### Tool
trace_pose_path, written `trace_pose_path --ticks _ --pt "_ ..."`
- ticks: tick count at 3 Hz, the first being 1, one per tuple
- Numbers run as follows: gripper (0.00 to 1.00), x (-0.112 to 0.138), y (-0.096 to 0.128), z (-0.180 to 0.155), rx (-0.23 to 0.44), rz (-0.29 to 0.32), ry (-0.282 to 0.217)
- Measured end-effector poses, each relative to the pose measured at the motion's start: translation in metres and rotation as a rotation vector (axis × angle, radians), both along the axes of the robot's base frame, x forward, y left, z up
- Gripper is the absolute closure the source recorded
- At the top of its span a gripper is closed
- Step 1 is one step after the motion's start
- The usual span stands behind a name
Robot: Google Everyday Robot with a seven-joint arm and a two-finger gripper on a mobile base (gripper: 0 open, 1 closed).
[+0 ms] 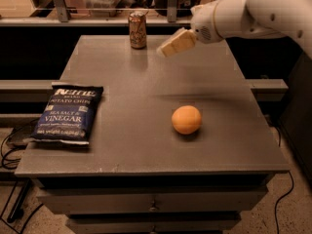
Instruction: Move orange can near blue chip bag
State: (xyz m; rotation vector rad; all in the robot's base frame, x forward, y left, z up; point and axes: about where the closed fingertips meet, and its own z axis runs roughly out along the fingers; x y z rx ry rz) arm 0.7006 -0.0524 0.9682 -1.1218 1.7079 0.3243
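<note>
The orange can (138, 30) stands upright at the far edge of the grey table (146, 91), left of centre. The blue chip bag (67, 113) lies flat at the table's left front. My gripper (163, 50) comes in from the upper right on a white arm, its pale fingers pointing left and down. It hangs above the table just right of the can and apart from it. It holds nothing that shows.
A round orange fruit (186, 119) sits on the table right of centre, toward the front. A shelf with a rail and clutter runs behind the table. Drawers are below the tabletop; cables lie on the floor at left.
</note>
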Motion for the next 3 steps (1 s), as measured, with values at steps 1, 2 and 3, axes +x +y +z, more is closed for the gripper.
trace_pose_path --ticks 1,2,3 --pt "0.0 0.033 0.017 -0.011 0.048 -0.029 0.019" --pt "0.0 0.066 0.038 -0.02 0.102 -0.015 0.046" --pt "0.0 0.066 0.039 -0.021 0.103 -0.016 0.049"
